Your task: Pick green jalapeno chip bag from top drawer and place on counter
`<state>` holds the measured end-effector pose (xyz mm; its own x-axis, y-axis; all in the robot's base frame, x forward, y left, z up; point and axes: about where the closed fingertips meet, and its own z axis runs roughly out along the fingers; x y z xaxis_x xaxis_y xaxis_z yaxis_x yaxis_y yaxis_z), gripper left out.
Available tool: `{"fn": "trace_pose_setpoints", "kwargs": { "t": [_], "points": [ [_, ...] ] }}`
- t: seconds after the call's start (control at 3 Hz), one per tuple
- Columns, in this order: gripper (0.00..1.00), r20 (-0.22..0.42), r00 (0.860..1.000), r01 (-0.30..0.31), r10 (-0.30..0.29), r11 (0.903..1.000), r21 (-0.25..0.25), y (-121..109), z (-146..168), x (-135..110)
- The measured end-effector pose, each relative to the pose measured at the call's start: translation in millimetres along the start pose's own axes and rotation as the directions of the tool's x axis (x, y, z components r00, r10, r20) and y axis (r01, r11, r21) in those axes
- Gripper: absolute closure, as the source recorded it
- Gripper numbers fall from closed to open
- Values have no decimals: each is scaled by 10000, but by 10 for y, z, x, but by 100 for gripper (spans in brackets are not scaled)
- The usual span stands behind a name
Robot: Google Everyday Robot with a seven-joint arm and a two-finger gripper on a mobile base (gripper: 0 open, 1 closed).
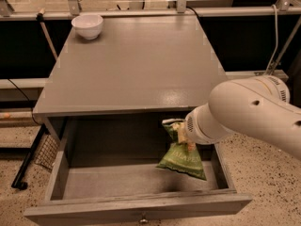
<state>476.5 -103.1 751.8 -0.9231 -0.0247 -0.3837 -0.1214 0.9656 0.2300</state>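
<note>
The green jalapeno chip bag hangs by its top from my gripper, which is shut on it. The bag is in the air over the right part of the open top drawer, with its bottom clear of the drawer floor. My white arm reaches in from the right and hides most of the gripper. The grey counter lies just above and behind the bag, and its front edge is a little above the gripper.
A white bowl stands at the counter's back left corner. A rail with cables runs behind the counter. A dark metal stand and mesh sit on the speckled floor left of the drawer.
</note>
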Motion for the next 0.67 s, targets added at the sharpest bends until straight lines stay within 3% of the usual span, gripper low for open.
{"fn": "trace_pose_setpoints", "kwargs": {
  "t": [0.33, 0.67],
  "points": [
    [100, 709, 9975, -33, 11, 9995, 304, -43, -274, -89],
    [100, 1979, 9797, 131, -313, 9956, 926, -64, -748, -305]
  ]
}}
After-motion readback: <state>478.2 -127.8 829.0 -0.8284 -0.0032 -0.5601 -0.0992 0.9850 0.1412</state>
